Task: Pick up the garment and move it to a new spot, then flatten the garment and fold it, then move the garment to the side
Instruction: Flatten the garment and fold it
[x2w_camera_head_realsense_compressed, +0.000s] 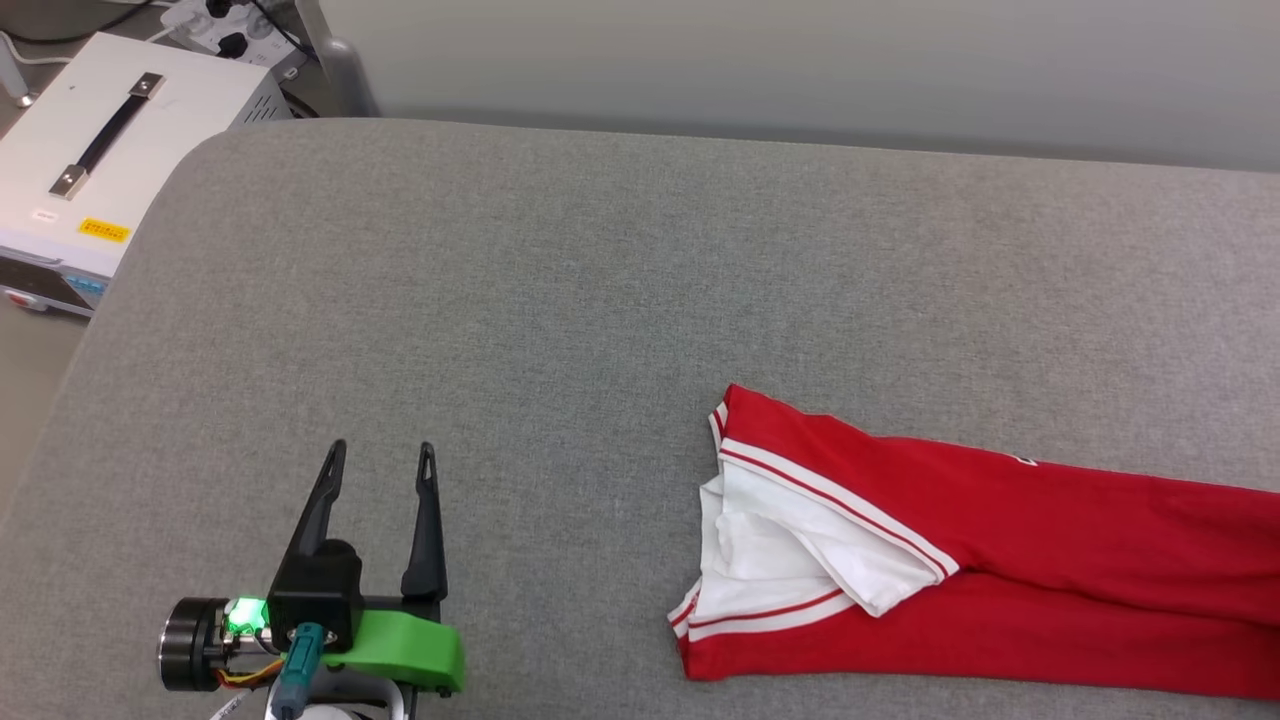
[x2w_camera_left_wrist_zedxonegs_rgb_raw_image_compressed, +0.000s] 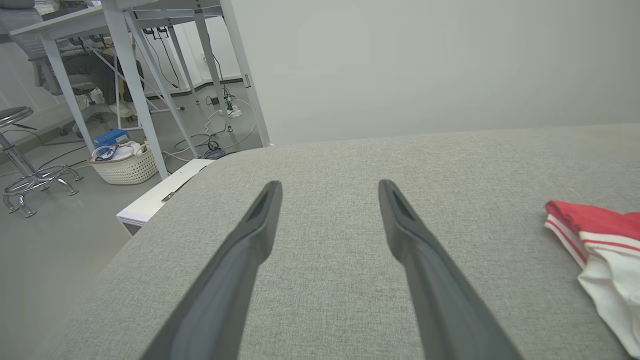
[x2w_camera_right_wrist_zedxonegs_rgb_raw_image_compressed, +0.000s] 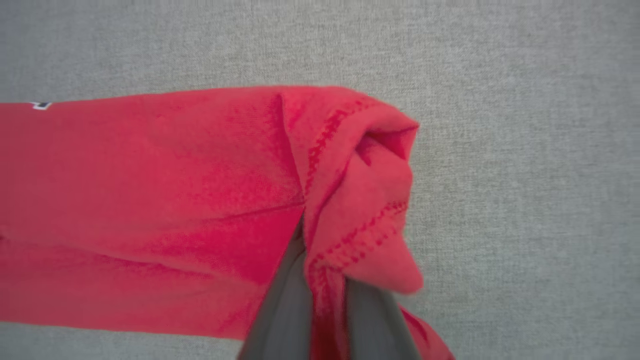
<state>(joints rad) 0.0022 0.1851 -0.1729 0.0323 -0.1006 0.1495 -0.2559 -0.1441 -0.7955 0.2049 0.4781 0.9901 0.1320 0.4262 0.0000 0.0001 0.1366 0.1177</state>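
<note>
The garment (x2w_camera_head_realsense_compressed: 1050, 560), a red T-shirt with white sleeves and striped trim, lies folded into a long band at the lower right of the grey table (x2w_camera_head_realsense_compressed: 600, 300), running off the right edge of the head view. Its collar end (x2w_camera_left_wrist_zedxonegs_rgb_raw_image_compressed: 595, 240) shows at the right of the left wrist view. My left gripper (x2w_camera_head_realsense_compressed: 382, 458) hovers open and empty at the lower left, well to the left of the shirt, fingers (x2w_camera_left_wrist_zedxonegs_rgb_raw_image_compressed: 260, 220) spread over bare cloth. My right gripper (x2w_camera_right_wrist_zedxonegs_rgb_raw_image_compressed: 322, 240) is shut on the garment's red hem end (x2w_camera_right_wrist_zedxonegs_rgb_raw_image_compressed: 360, 200), which bunches up over the fingers.
A white equipment case (x2w_camera_head_realsense_compressed: 110, 150) with a black handle stands off the table's far left corner. Past that edge are white desk legs (x2w_camera_left_wrist_zedxonegs_rgb_raw_image_compressed: 145, 90), a woven basket (x2w_camera_left_wrist_zedxonegs_rgb_raw_image_compressed: 125, 165), a stool (x2w_camera_left_wrist_zedxonegs_rgb_raw_image_compressed: 20, 165) and floor cables. A pale wall runs behind the table.
</note>
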